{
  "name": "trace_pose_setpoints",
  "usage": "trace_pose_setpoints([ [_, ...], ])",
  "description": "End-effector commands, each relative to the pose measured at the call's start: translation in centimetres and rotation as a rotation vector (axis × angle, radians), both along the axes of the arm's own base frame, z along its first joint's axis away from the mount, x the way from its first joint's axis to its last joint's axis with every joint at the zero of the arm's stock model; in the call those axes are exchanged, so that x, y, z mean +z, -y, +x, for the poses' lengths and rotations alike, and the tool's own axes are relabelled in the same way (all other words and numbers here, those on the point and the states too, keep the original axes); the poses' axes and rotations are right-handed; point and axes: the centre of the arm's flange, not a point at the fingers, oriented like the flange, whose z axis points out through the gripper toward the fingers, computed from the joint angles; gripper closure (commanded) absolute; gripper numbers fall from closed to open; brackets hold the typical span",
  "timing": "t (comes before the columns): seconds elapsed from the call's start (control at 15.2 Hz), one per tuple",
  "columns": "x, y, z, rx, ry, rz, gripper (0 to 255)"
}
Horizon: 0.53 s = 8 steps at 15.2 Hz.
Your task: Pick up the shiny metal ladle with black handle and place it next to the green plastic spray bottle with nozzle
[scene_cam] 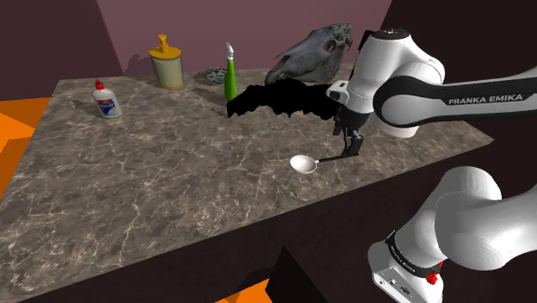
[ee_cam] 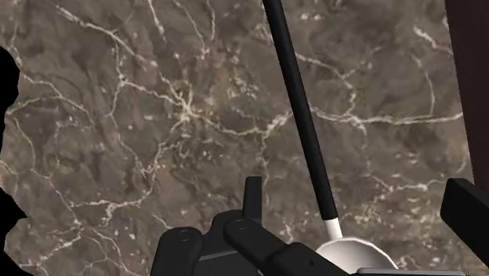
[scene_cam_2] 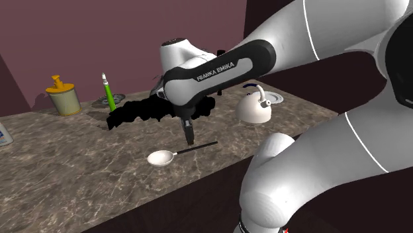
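1. The gripper hangs open just above the ladle, its fingers spread and clasping nothing. The grasp is not yet made, so most of the risk lies in the closing.
2. The black handle is thin and lies flat on the marbled counter. Fingers that close too high would likely meet above it and come up empty. Fingers driven too low could jam on the stone.
3. In the wrist view the handle runs nearer one finger than the other. An off-centre close would probably shove it sideways and swing the ladle before it is pinched.
4. Held by so slim a handle, the ladle may pivot in the grip, since the bowl is likely the heavier end.
5. The green spray bottle stands upright and narrow at the far side of the counter, right by a jagged black shape. A low carry could snag that shape, and a careless set-down could topple the bottle.
6. The ladle lies on the counter near the edge by the stand, directly under the gripper and well apart from the bottle. Its bowl points toward the shoulder view's left, and the handle passes between the open fingers — as far as I can tell, touching neither.
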Motion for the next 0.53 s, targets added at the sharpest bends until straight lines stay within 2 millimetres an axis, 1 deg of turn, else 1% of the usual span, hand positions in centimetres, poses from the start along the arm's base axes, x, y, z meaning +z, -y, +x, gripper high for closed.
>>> trace_pose_setpoints([
  [0.0, -2.7, -0.5, 0.7, 0.17, -0.004, -0.012, 0],
  [0.07, -4.0, -0.7, 0.7, 0.249, -0.007, -0.018, 0],
  [0.13, -4.5, -0.8, 0.8, 0.279, -0.008, -0.02, 0],
  [0.46, -7.1, -0.4, 0.9, 0.279, -0.008, -0.02, 0],
])
